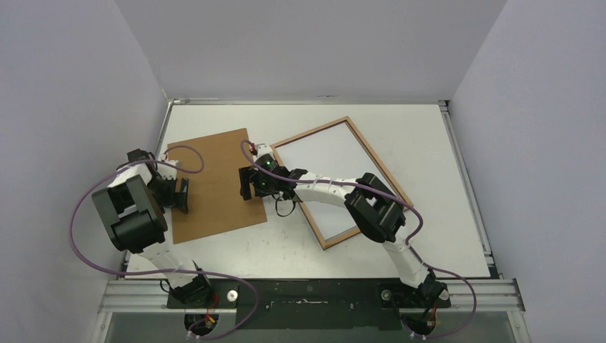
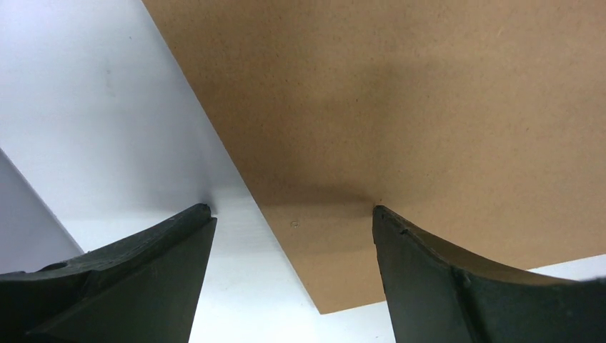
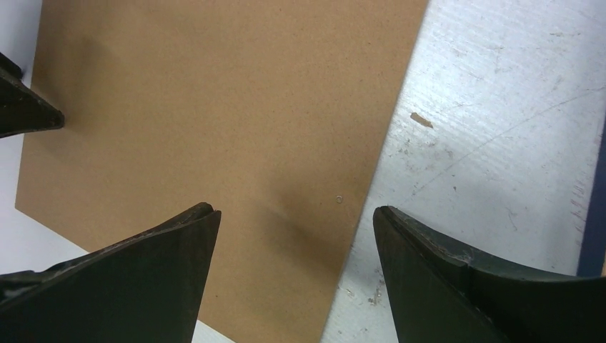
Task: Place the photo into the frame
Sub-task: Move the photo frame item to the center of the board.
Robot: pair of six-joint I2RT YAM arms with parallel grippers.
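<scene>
The frame [image 1: 309, 131] lies flat at centre right in the top view, its wood-brown rim up around a pale white inside. No coast picture shows anywhere, so the photo is out of view. A plain brown backing board [image 1: 214, 186] lies flat to the left of the frame. My left gripper [image 1: 184, 194] stands open astride the board's left edge [image 2: 400, 107], one finger over the table and one over the board. Open too, my right gripper [image 1: 246, 184] sits astride the board's right edge [image 3: 214, 107]. Nothing is between either pair of fingers.
The white table [image 1: 429, 143] is walled on three sides, with a metal rail along the near edge. My right arm reaches across the frame's lower left part. A dark blue strip [image 3: 592, 214] shows at the right border of the right wrist view.
</scene>
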